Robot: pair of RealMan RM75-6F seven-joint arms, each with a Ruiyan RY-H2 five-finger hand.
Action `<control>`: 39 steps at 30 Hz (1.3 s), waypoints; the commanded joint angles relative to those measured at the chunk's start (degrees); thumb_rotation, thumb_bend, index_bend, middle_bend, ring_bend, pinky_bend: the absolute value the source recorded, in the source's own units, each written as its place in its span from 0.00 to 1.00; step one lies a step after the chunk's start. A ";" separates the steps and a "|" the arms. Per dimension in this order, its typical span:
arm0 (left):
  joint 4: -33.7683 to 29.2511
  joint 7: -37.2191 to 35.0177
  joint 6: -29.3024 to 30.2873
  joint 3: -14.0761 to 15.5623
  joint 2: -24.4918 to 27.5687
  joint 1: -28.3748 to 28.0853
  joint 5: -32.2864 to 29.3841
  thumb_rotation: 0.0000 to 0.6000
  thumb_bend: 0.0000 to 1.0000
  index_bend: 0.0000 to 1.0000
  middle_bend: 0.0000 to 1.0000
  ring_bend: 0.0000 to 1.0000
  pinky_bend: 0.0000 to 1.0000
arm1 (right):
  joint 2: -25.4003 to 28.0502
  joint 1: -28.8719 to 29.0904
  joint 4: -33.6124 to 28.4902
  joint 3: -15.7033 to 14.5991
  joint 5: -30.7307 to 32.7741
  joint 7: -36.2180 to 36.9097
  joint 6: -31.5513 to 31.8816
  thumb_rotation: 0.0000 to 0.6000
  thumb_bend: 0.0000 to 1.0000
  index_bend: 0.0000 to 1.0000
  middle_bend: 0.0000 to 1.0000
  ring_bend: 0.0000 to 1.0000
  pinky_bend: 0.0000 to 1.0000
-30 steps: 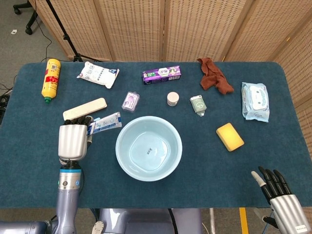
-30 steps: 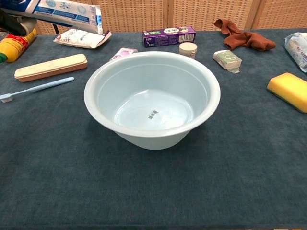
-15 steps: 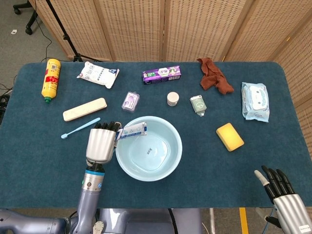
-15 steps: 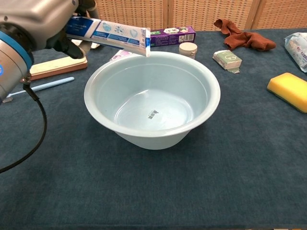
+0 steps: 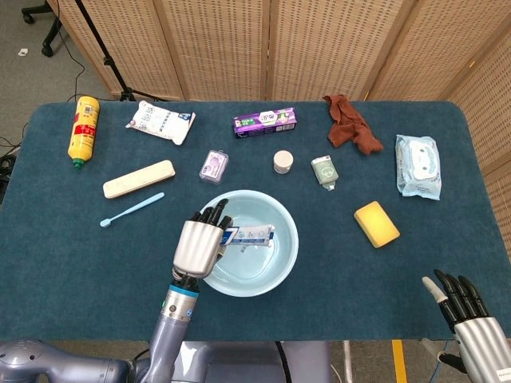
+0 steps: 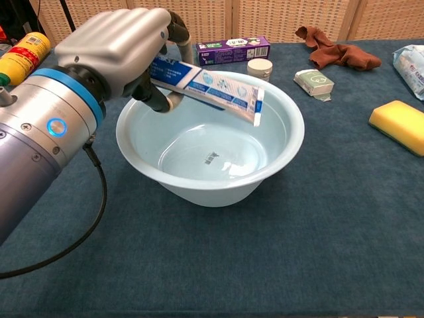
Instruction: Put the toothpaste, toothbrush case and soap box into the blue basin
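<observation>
Left hand: the left hand (image 6: 122,50) held the toothpaste (image 6: 209,85) by its cap end, fingers opening to let it go, above the near-left rim of the blue basin (image 6: 285,142).
Toothpaste position: the tube slanted down over the basin's hollow, its flat crimped end free and pointing toward the far-right wall; it was not resting on the floor of the basin.
Toothpaste handling: judged a light, soft-walled tube that dents under pressure; the stiffer shoulder near the cap was the sound place to hold, as here. A short drop should not harm it.
Right hand: the right hand (image 5: 463,307) sat at the near-right table edge, fingers extended and apart, holding nothing.
Toothbrush case: the toothbrush case (image 5: 138,179) lay flat on the table, well left of the basin; judged rigid, light and smooth, best taken across its narrow width near mid-length.
Soap box: probably the small clear box (image 5: 213,167) just beyond the basin, though this identification is uncertain; judged hard and slippery, best taken by opposite sides.
Nearby item: a loose toothbrush (image 5: 131,209) lay beside the case.
</observation>
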 commanded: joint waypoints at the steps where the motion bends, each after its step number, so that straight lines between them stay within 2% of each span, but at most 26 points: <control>1: -2.88 -0.52 -2.18 -0.16 1.11 0.34 -3.29 1.00 0.27 0.13 0.00 0.00 0.26 | 0.00 -0.05 0.02 0.07 0.08 0.12 0.12 1.00 0.13 0.00 0.00 0.00 0.00; 3: -3.61 -0.50 -2.93 -0.16 1.94 0.35 -4.06 1.00 0.25 0.02 0.00 0.00 0.18 | -0.02 -0.06 0.06 0.09 0.04 0.14 0.19 1.00 0.13 0.00 0.00 0.00 0.00; 9: -6.67 0.77 -4.77 0.03 5.22 0.44 -7.22 1.00 0.22 0.00 0.00 0.00 0.10 | -0.27 -0.09 0.13 0.08 -0.20 -0.36 0.06 1.00 0.13 0.00 0.00 0.00 0.00; 22: -9.42 0.33 -4.49 0.25 11.39 1.43 -9.24 1.00 0.22 0.00 0.00 0.00 0.10 | -0.47 -0.09 0.16 0.11 -0.15 -0.86 -0.28 1.00 0.13 0.00 0.00 0.00 0.00; 31: -14.00 -1.04 -4.21 0.54 18.71 3.22 -12.28 1.00 0.23 0.00 0.00 0.00 0.10 | -0.73 -0.15 0.10 0.01 -0.45 -1.83 -0.55 1.00 0.13 0.00 0.00 0.00 0.00; 39: -13.54 -4.63 -5.35 -0.75 24.62 4.15 -15.91 1.00 0.24 0.00 0.00 0.00 0.10 | -1.11 -0.19 0.06 -0.20 -0.87 -2.92 -1.00 1.00 0.13 0.00 0.00 0.00 0.00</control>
